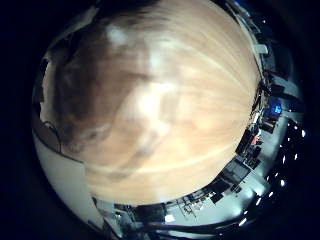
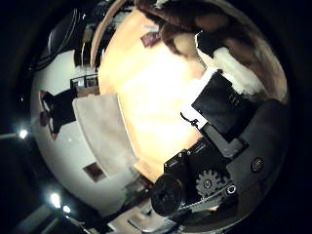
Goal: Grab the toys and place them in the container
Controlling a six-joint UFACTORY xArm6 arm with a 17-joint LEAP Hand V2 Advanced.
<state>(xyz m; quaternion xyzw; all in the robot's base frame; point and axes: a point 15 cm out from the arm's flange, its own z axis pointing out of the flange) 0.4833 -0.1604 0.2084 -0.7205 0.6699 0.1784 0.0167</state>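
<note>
The bare wooden table, with shadow on it, fills much of the little finger side view. In the thumb side view a brown and white plush toy point(image 2: 195, 29) sits against the hand's point(image 2: 219, 107) black fingers point(image 2: 234, 66), which curl onto it. The toy lies on the table. I cannot make out a container for certain.
A pale flat rectangular thing point(image 2: 105, 136) lies at the edge of the wooden table point(image 2: 156, 88). A small dark thing point(image 2: 151, 40) lies on the table near the toy. A white surface point(image 1: 65, 175) borders the table; room furniture stands beyond.
</note>
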